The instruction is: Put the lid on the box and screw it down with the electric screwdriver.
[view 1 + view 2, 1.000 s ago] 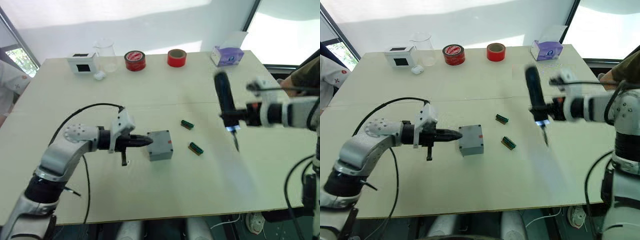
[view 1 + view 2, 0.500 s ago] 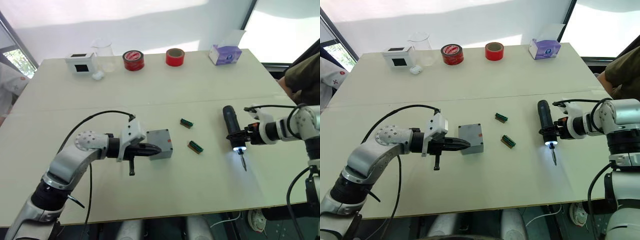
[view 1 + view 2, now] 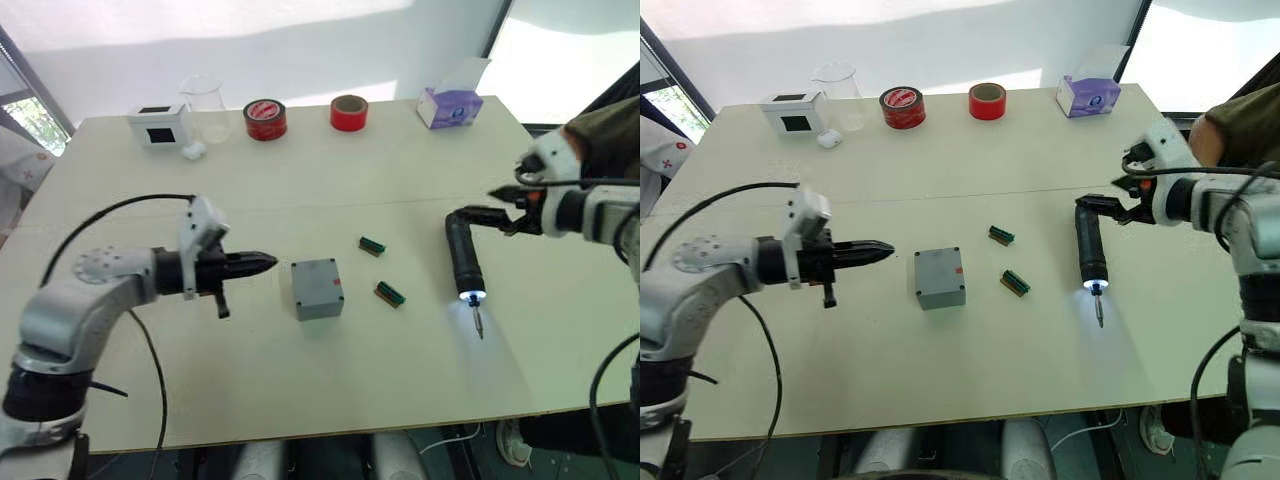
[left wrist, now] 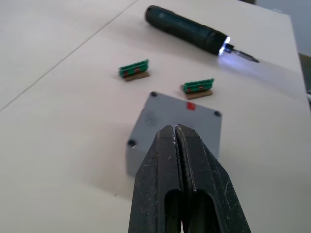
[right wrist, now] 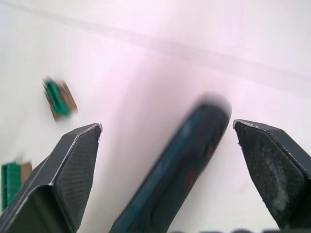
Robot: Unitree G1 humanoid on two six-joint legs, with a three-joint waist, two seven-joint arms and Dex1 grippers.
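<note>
Lid (image 4: 181, 112) sits on box (image 3: 318, 289), screws visible at corners. Electric screwdriver (image 3: 463, 260) lies on counter (image 3: 330, 380), lit. Right gripper (image 3: 1118, 207) jaws wide at its rear; left gripper (image 3: 262, 263) jaws closed, empty, just beside box. Task seems near finished.

The robot's left arm is reaching across in front of it, forearm roughly level, its left gripper (image 3: 262, 263) pointing toward the robot's right with the two black fingers (image 4: 167, 160) pressing together at their tips (a cable is looping from the wrist back along the arm). On the other side, the right arm is extending inward from the robot's right, the right gripper (image 3: 1110, 205) hanging with its fingers (image 5: 73, 160) spreading wide apart, gripping nothing.
</note>
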